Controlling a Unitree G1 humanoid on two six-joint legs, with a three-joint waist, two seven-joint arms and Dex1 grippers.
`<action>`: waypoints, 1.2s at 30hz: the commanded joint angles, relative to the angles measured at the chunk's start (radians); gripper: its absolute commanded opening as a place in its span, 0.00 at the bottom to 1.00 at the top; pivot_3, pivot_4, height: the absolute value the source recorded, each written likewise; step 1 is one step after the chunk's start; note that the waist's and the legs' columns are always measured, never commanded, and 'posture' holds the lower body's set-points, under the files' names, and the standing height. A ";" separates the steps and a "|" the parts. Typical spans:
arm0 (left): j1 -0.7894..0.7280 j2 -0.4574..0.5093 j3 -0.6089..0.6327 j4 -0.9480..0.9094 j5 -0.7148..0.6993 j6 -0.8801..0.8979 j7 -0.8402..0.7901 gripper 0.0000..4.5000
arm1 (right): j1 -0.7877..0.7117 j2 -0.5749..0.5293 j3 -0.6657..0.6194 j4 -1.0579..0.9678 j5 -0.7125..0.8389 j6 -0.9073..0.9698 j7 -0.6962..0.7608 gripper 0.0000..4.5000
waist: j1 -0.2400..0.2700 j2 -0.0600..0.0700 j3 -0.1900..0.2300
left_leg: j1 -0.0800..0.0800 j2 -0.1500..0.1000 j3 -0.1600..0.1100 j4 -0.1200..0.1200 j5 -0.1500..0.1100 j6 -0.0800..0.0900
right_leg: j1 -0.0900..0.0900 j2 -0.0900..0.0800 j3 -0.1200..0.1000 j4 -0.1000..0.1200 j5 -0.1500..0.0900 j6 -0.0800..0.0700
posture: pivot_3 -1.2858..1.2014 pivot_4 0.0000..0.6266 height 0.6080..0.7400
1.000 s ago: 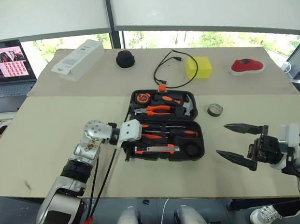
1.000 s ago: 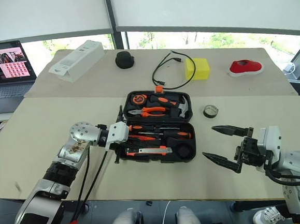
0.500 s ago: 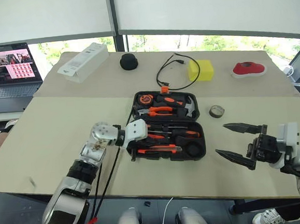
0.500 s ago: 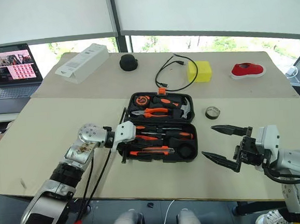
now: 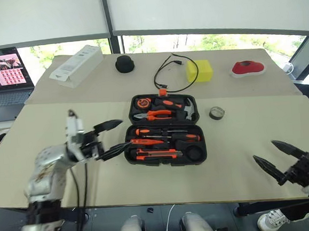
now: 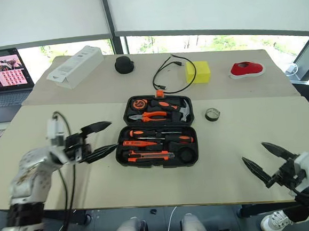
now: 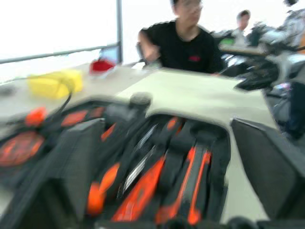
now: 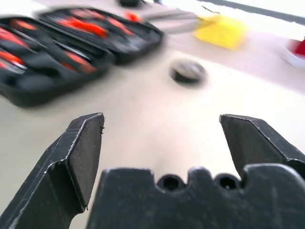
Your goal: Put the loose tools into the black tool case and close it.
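The black tool case (image 5: 164,131) is lying open mid-table (image 5: 64,128), orange-handled tools (image 5: 156,147) sitting in its slots. Left gripper (image 5: 114,136) is hovering beside its left edge, fingers apart, empty. Right gripper (image 5: 276,158), fingers apart, is hanging near the table's front right edge.

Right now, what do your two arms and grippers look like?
Both grippers, left gripper and right gripper, have two pointed black fingers on black bases. The left arm is silver metal with loose black cables running along it; the right gripper sits on a white wrist housing.
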State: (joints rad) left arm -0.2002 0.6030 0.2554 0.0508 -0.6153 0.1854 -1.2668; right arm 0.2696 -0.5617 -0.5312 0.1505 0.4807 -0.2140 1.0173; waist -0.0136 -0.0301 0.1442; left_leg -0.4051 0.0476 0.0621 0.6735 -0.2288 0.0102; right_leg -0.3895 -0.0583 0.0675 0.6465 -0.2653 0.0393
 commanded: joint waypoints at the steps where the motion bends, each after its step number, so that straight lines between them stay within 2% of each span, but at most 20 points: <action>1: 0.027 0.031 0.034 0.005 -0.017 -0.004 -0.017 0.98 | -0.056 -0.039 0.007 -0.009 -0.029 -0.010 -0.039 1.00 | -0.001 0.000 0.000 | 0.000 0.000 0.000 0.000 0.000 0.000 | 0.000 0.000 0.001 0.000 0.000 0.000 | 0.52 0.24 1.00; 5: 0.028 0.036 0.031 -0.013 -0.027 -0.002 -0.017 0.98 | -0.177 -0.131 0.063 -0.019 -0.061 0.111 -0.068 1.00 | -0.005 0.001 0.001 | 0.001 0.000 0.002 0.001 0.000 0.000 | 0.000 -0.001 0.002 0.000 0.000 0.000 | 0.52 0.24 1.00; 6: 0.024 0.034 0.029 -0.016 -0.029 -0.005 -0.017 0.98 | -0.209 -0.170 0.095 -0.020 -0.090 0.189 -0.091 1.00 | -0.004 0.001 0.000 | 0.001 0.001 0.002 0.001 0.000 0.000 | -0.001 0.000 0.002 0.000 0.000 0.000 | 0.52 0.24 1.00; 8: 0.015 0.041 0.006 -0.043 -0.055 0.044 -0.032 0.98 | -0.363 -0.265 0.216 0.033 -0.212 0.318 -0.126 1.00 | -0.004 0.001 0.001 | 0.001 0.000 0.002 0.001 0.000 0.000 | -0.001 0.001 0.002 0.000 0.000 0.000 | 0.52 0.24 1.00; 10: -0.001 0.036 -0.019 -0.073 -0.073 0.083 -0.031 0.98 | -0.539 -0.310 0.322 0.109 -0.281 0.360 -0.102 1.00 | -0.008 0.001 0.002 | 0.000 0.000 0.003 0.001 0.000 0.000 | -0.002 0.001 0.002 0.000 0.001 -0.001 | 0.52 0.24 1.00; 13: -0.029 0.009 -0.054 -0.095 -0.062 0.075 -0.016 0.98 | -0.780 -0.312 0.475 0.251 -0.367 0.389 -0.020 1.00 | -0.010 0.002 0.002 | -0.001 0.000 0.004 0.000 0.000 0.000 | -0.004 0.001 0.002 0.000 0.001 -0.002 | 0.52 0.24 1.00; 17: -0.049 -0.019 -0.096 -0.109 -0.040 0.069 0.003 0.98 | -1.047 -0.257 0.646 0.488 -0.497 0.341 0.058 1.00 | -0.004 0.001 0.002 | -0.003 0.000 0.007 -0.004 0.000 0.000 | -0.006 0.002 0.002 -0.001 0.001 -0.002 | 0.52 0.24 1.00; 24: -0.046 -0.023 -0.123 -0.135 -0.029 0.066 0.015 0.98 | -1.274 -0.164 0.789 0.822 -0.634 0.249 0.117 1.00 | 0.001 0.001 0.002 | -0.018 -0.002 0.008 -0.005 0.000 0.000 | -0.021 0.000 0.001 -0.001 0.001 -0.002 | 0.52 0.24 1.00; 25: -0.044 -0.019 -0.121 -0.136 -0.029 0.066 0.014 1.00 | -1.294 -0.152 0.799 0.855 -0.648 0.245 0.128 0.88 | 0.000 0.001 0.002 | -0.020 -0.002 0.008 -0.005 0.000 0.000 | -0.023 -0.001 0.001 -0.001 0.001 -0.001 | 0.52 0.24 1.00; 28: -0.039 -0.007 -0.111 -0.136 -0.026 0.063 0.008 1.00 | -1.335 -0.124 0.812 0.930 -0.679 0.207 0.114 0.70 | -0.004 0.001 0.003 | -0.020 -0.002 0.008 -0.005 0.000 0.000 | -0.024 -0.001 0.001 0.000 0.001 -0.001 | 0.52 0.24 1.00; 29: -0.037 -0.005 -0.109 -0.135 -0.026 0.062 0.005 1.00 | -1.343 -0.118 0.813 0.947 -0.685 0.193 0.113 0.60 | -0.005 0.001 0.003 | -0.019 -0.002 0.009 -0.005 0.000 -0.001 | -0.024 -0.001 0.001 0.001 0.001 -0.001 | 0.52 0.24 1.00; 36: -0.038 0.009 -0.103 -0.121 -0.021 0.051 -0.017 1.00 | -1.385 -0.110 0.802 1.035 -0.709 0.099 0.087 0.08 | -0.005 0.002 0.003 | -0.019 -0.002 0.009 -0.005 0.001 -0.001 | -0.024 0.000 0.001 0.001 0.002 -0.001 | 0.52 0.24 1.00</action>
State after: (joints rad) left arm -0.2349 0.5991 0.1349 -0.0527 -0.6298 0.2595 -1.2718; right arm -1.0879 -0.6609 0.2893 1.1781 -0.2229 -0.0839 1.1080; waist -0.0186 -0.0285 0.1469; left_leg -0.4242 0.0460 0.0707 0.6689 -0.2279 0.0089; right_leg -0.4135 -0.0587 0.0688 0.6479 -0.2638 0.0381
